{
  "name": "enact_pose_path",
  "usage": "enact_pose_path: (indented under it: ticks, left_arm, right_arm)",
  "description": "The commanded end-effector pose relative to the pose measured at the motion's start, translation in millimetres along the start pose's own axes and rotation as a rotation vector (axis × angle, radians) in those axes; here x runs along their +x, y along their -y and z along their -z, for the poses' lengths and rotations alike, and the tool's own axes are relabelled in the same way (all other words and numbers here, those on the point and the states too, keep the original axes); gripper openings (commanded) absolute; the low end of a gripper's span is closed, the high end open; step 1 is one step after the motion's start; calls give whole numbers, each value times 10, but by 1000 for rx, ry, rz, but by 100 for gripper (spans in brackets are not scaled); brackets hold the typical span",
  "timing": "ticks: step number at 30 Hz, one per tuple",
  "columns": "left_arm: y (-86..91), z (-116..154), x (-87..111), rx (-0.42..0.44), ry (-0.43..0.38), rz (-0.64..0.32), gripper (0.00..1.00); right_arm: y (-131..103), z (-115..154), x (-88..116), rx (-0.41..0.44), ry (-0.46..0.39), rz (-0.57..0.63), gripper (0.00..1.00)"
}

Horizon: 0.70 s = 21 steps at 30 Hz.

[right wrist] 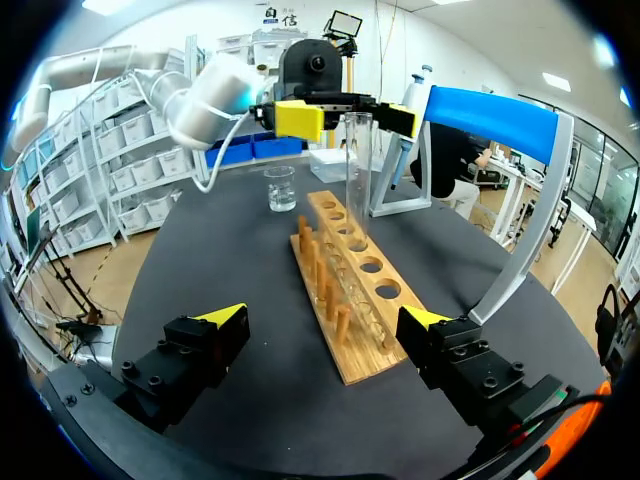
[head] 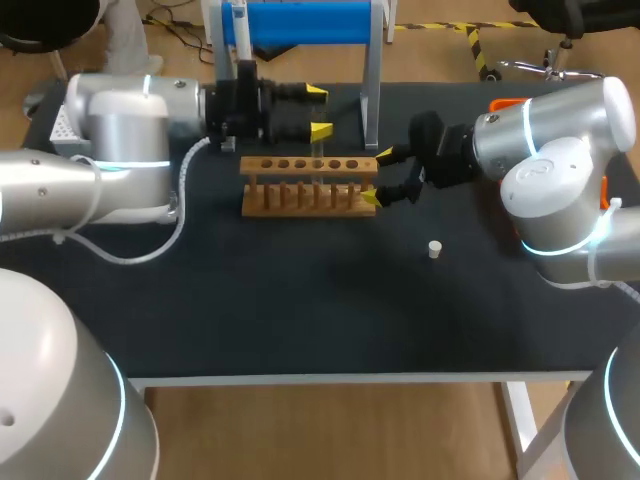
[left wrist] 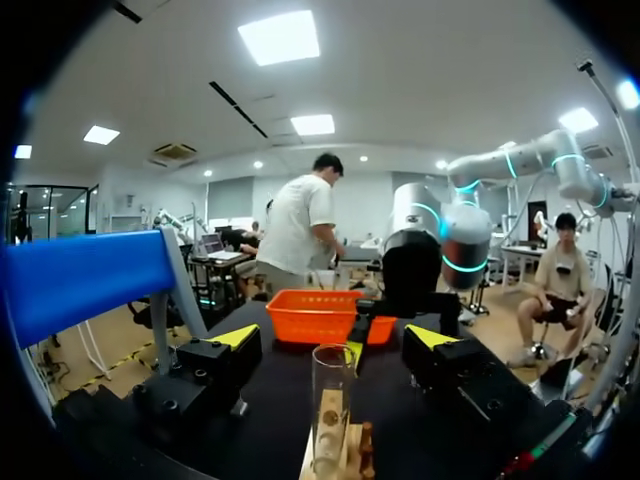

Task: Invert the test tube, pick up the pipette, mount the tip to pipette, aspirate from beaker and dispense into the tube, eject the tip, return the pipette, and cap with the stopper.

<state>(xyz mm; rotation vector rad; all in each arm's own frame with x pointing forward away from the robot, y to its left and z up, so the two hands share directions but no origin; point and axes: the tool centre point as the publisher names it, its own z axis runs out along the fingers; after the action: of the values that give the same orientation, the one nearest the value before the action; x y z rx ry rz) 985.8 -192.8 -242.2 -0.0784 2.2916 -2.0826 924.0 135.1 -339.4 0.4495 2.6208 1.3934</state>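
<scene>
Left hand (head: pixel 318 110) wide at test tube (left wrist: pixel 332 405); right hand (head: pixel 379 177) wide at rack's (head: pixel 310 185) right end.
Leave tube in rack, back left hand away.

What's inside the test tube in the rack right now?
The test tube looks clear and empty, its mouth open; the stopper lies apart from the wooden rack. The tube's lower end sits down in that rack, so its very bottom is hidden.

Rack (head: pixel 310 186): bare wood, matt. Test tube (left wrist: pixel 332 400): clear, smooth, glossy glass. Table (head: pixel 300 310): black, matt. Stopper (head: pixel 434 249): pale, possibly rubber.
</scene>
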Motion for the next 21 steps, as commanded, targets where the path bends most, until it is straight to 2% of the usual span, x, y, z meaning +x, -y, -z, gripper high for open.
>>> enact_pose_path:
  ticks: [1, 5, 11, 16, 21]
  left_arm:
    - [102, 125, 71, -41, -10, 12, 100]
    - [148, 284, 170, -64, -18, 27, 100]
    - [173, 680, 358, -109, -9, 63, 100]
    - [168, 1087, 511, -136, 59, 82, 100]
    - [91, 1478, 671, -171, 147, 117, 100]
  right_arm:
    - [2, 6, -1, 0, -1, 0, 100]
    - [2, 6, -1, 0, -1, 0, 100]
    - [2, 6, -1, 0, -1, 0, 100]
    - [2, 6, -1, 0, -1, 0, 100]
    - [2, 6, -1, 0, -1, 0, 100]
